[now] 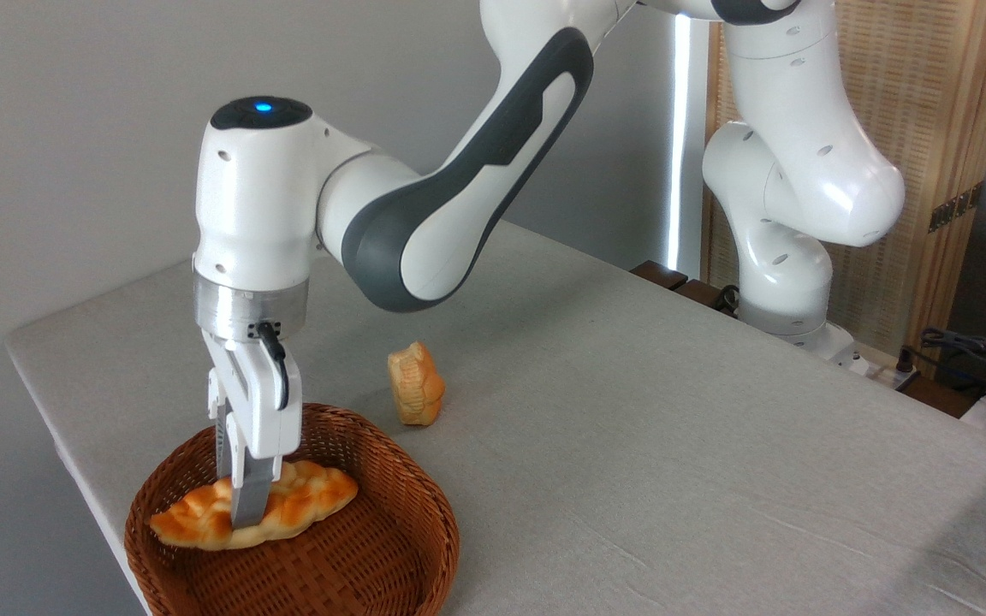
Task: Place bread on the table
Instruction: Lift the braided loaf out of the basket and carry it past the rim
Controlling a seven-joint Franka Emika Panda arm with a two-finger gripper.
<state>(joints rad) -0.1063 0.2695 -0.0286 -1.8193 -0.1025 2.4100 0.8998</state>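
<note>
The bread (309, 500), a long braided golden-orange loaf, lies across the inside of a round brown wicker basket (390, 556) at the front left of the table (673, 428). My gripper (240, 509) points straight down into the basket, its fingers (252, 500) astride the loaf's middle and pressed against it. The near finger covers part of the loaf. Whether the loaf rests on the basket floor or hangs just above it cannot be told.
A small stubby pale-orange bread piece (415, 384) stands on the grey cloth just behind the basket. The arm's white base (788, 291) sits at the far right edge, with cables (972, 351) beyond it. The table's left edge runs close to the basket.
</note>
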